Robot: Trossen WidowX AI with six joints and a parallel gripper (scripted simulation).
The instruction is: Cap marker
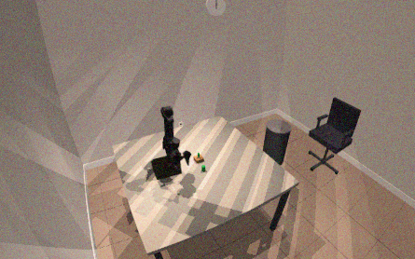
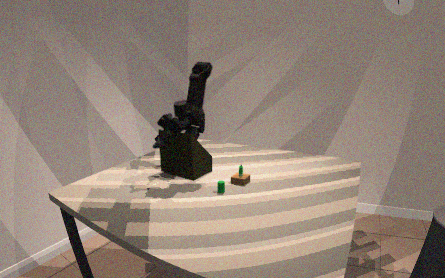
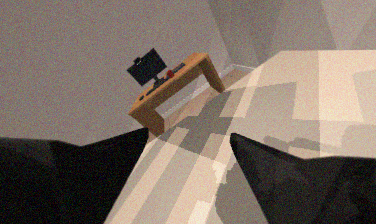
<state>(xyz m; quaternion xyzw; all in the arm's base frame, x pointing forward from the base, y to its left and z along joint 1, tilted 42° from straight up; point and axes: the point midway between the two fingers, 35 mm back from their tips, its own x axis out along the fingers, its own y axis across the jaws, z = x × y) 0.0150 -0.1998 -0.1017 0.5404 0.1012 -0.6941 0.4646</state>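
The marker (image 1: 199,154) (image 2: 241,170) stands upright, green tip up, in the orange-brown holder block (image 1: 199,159) (image 2: 240,180). The green cap (image 1: 203,168) (image 2: 221,187) stands on the table, apart from the block and on its near side in the top and exterior views. My gripper (image 1: 187,161) (image 3: 189,134) is open, with nothing between its fingers in the wrist view. It is held above the table, close to the arm's base and away from the cap and marker. Neither cap nor marker shows in the wrist view.
The arm's dark base box (image 1: 166,167) (image 2: 185,156) stands on the table (image 1: 238,186) (image 2: 275,225), beside the holder block. Beyond the table are a bin (image 1: 276,142), an office chair (image 1: 333,135) and a desk (image 3: 176,86) with a monitor (image 3: 147,67).
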